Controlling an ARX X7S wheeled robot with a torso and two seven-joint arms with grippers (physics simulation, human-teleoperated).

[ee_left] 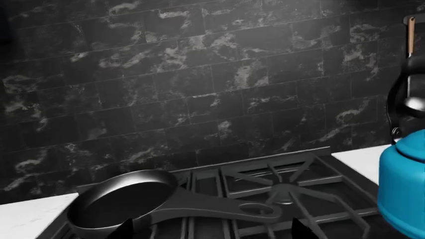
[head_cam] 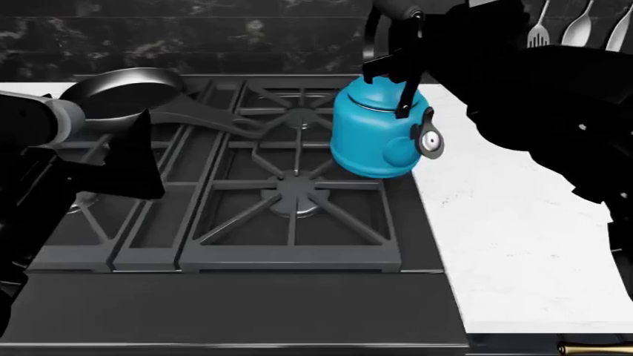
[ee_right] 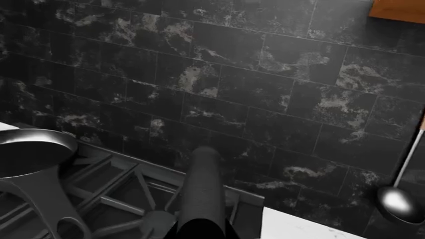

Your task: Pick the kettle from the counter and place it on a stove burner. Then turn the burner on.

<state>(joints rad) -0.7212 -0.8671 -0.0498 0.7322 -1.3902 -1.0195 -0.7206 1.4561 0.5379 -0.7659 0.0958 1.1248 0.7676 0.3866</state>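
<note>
Left wrist view: the left tool's (ee_left: 212,230) dark tips, apart and empty, sit nearest, above the frying pan (ee_left: 126,201); head view: the kettle (head_cam: 381,130) hangs from the right tool (head_cam: 393,63), clamped on its handle, above the stove burner (head_cam: 293,194); tilting risks slipping; right wrist view alone shows the handle (ee_right: 200,191) close up, no kettle body.

Dim, sharp renders: soft light falls across the dark tile wall (ee_left: 199,89), with the white counter (head_cam: 524,245) brightest.
</note>
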